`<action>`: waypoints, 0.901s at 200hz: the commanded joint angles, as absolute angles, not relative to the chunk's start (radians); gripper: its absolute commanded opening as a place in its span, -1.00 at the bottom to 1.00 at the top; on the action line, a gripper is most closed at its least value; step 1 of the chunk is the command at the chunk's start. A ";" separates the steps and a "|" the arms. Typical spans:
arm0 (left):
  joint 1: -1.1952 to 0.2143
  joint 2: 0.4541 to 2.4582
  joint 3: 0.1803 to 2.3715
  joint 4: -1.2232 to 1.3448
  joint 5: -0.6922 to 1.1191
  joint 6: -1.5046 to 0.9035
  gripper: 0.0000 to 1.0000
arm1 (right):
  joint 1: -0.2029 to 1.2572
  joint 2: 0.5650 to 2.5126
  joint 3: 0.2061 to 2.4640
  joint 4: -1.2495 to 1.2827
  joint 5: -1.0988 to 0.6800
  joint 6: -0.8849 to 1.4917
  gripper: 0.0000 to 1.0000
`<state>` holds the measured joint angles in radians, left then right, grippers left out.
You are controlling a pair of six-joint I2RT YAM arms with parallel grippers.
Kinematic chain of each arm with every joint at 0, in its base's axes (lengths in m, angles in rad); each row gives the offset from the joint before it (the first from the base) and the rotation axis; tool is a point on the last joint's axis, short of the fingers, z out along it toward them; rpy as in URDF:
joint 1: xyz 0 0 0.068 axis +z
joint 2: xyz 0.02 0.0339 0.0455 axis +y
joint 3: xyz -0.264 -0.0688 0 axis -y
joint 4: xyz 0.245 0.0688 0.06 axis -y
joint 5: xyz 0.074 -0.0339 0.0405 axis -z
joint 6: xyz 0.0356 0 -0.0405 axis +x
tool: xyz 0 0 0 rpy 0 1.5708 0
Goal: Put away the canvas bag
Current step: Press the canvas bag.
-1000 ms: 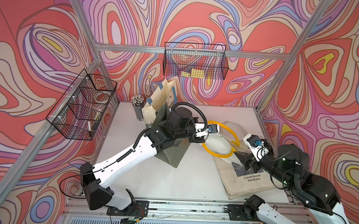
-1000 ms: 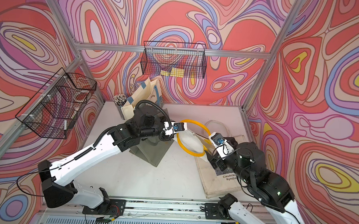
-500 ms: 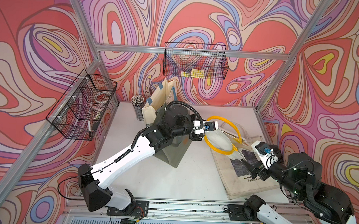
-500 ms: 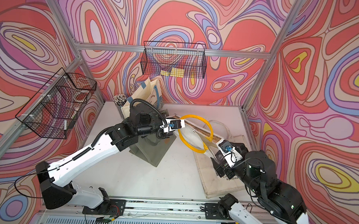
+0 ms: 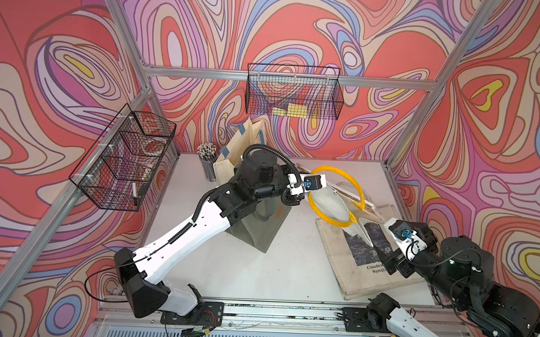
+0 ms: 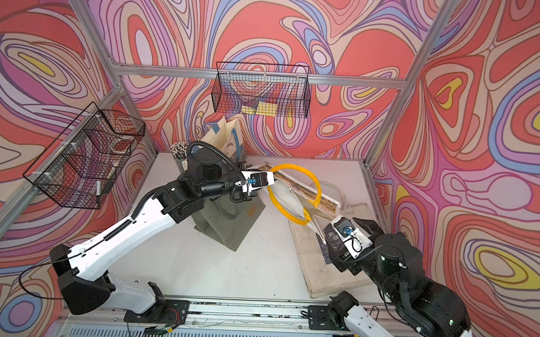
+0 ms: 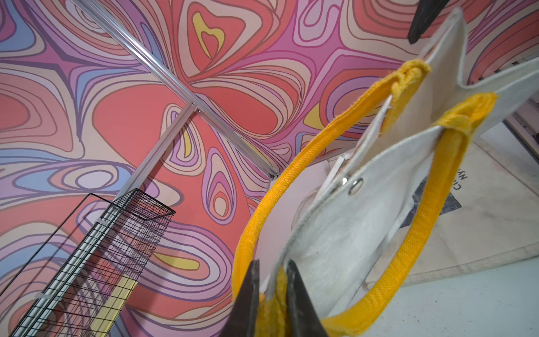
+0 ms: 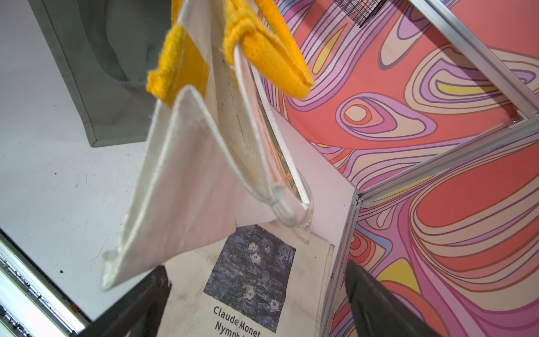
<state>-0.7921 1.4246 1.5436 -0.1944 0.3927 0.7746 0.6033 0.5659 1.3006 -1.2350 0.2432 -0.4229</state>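
Observation:
The canvas bag (image 5: 327,204) is white with yellow handles (image 5: 338,173) and hangs in the air over the right half of the table. My left gripper (image 5: 316,195) is shut on its rim and one handle's end, as the left wrist view shows (image 7: 272,268). The bag's body (image 8: 189,189) droops down towards my right gripper (image 8: 256,274), which stands wide open and holds nothing; the bag's lower corner hangs just above one of its fingers (image 8: 157,280). In both top views the right gripper (image 6: 338,239) sits low at the front right, and the bag (image 6: 289,199) slants between the two arms.
A beige Monet-print tote (image 5: 374,270) lies flat under the right gripper. A grey-green bag (image 5: 259,225) lies under the left arm. A cream bag with blue handles (image 5: 247,146) and a pencil cup (image 5: 207,162) stand at the back. Wire baskets hang on the back wall (image 5: 293,94) and left wall (image 5: 123,158).
My right gripper has opened fully and drawn back towards the front right, away from the bag. The left gripper has carried the bag's top a little upwards.

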 commanded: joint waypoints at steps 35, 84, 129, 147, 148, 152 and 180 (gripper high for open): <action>-0.785 1.423 1.582 -0.101 0.456 0.764 -1.00 | 0.604 0.548 1.220 -1.200 0.208 -0.481 0.97; -0.785 1.413 1.583 -0.104 0.468 0.761 -1.00 | 0.605 0.503 1.139 -1.111 0.209 -0.553 0.97; -0.785 1.411 1.579 -0.111 0.520 0.753 -1.00 | 0.605 0.425 1.071 -0.894 0.299 -0.568 0.97; -0.785 1.408 1.572 -0.112 0.538 0.752 -1.00 | 0.605 0.433 1.063 -0.876 0.288 -0.570 0.97; -0.785 1.408 1.572 -0.112 0.539 0.752 -1.00 | 0.604 0.433 1.062 -0.876 0.284 -0.570 0.97; -0.785 1.408 1.572 -0.112 0.541 0.751 -1.00 | 0.604 0.437 1.062 -0.876 0.274 -0.568 0.97; -0.785 1.411 1.571 -0.115 0.563 0.749 -1.00 | 0.605 0.470 1.036 -0.851 0.222 -0.562 0.97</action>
<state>-0.7910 1.4254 1.5505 -0.1902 0.5014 0.7574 0.6033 0.4431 1.0645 -0.9184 0.2546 -0.5617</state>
